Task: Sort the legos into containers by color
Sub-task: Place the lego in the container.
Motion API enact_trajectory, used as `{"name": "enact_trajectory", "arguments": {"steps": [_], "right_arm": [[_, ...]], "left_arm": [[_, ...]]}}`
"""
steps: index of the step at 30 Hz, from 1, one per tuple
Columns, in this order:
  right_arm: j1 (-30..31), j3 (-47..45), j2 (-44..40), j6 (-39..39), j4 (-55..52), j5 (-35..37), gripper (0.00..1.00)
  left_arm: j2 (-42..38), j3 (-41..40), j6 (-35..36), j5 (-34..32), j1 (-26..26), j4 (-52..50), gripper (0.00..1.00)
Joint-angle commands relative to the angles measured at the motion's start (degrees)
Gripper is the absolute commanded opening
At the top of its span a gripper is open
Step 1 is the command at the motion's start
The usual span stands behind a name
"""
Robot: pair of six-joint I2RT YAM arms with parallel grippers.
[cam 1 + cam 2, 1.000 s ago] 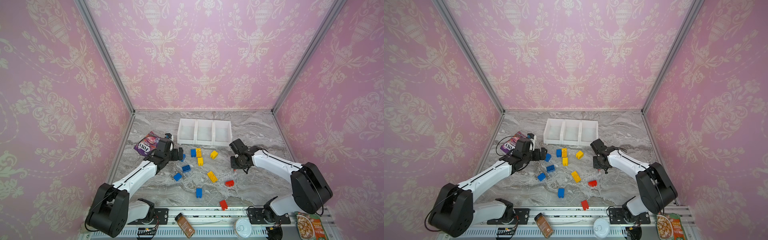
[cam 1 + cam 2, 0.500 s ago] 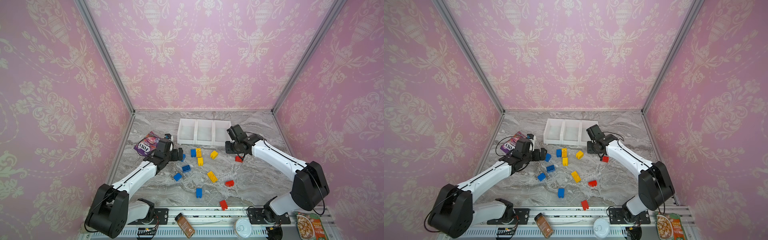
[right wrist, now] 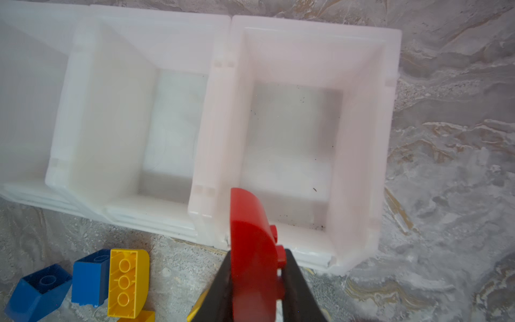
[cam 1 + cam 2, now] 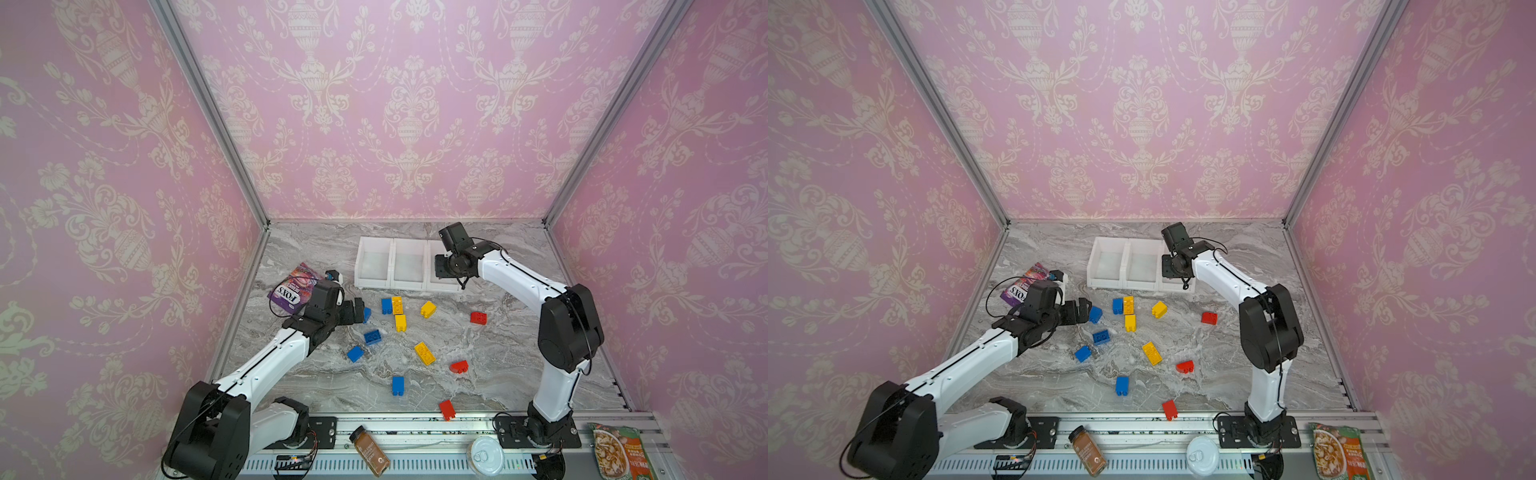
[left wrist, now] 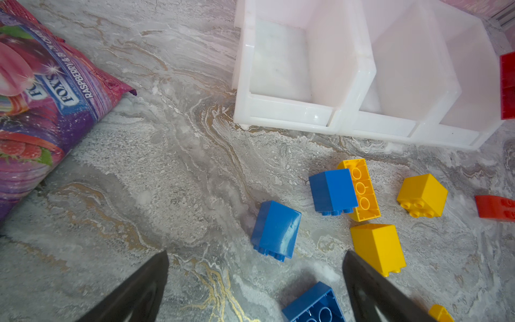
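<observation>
- Three joined white bins (image 4: 392, 286), seemingly empty.
- Thirteen bricks (image 4: 424, 353): five blue, four yellow, four red; twelve lie loose in front of the bins.
- The right claw (image 3: 257, 259) clamps a rounded red brick (image 3: 250, 223) over an end bin's front wall, long axis pointing into the bin.
- The left claw (image 5: 255, 255) gapes wide, empty, before the bins.

Light: bright, even, diffuse.
Shadows: soft, short, under chunky plastic bricks (image 5: 276, 231).
Blur: white plastic bins (image 3: 315, 28) hazy; close red rounded brick (image 3: 250, 251) soft.
Edges: top views stay straight.
</observation>
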Motion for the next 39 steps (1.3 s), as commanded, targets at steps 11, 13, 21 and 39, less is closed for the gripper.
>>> {"name": "enact_trajectory", "arguments": {"steps": [11,13,21,39], "right_arm": [[-2.33,6.67,8.07,-1.55,-1.29,1.0,0.18],[-2.42,6.91,8.7,-1.5,-1.3,0.91,0.18],[-2.6,6.76,9.0,-1.28,-1.31,0.77,0.37],[-1.63,2.78,1.54,-0.29,-0.19,-1.79,0.54]], "left_arm": [[-1.53,-1.7,-2.51,-0.81,-0.46,-1.43,0.99],[-1.52,-1.82,-2.72,-0.98,-0.46,-1.28,0.99],[-1.37,-2.05,-2.6,-0.05,-0.46,-1.2,0.99],[-0.56,1.09,0.37,-1.2,-0.55,-7.71,0.99]]}}
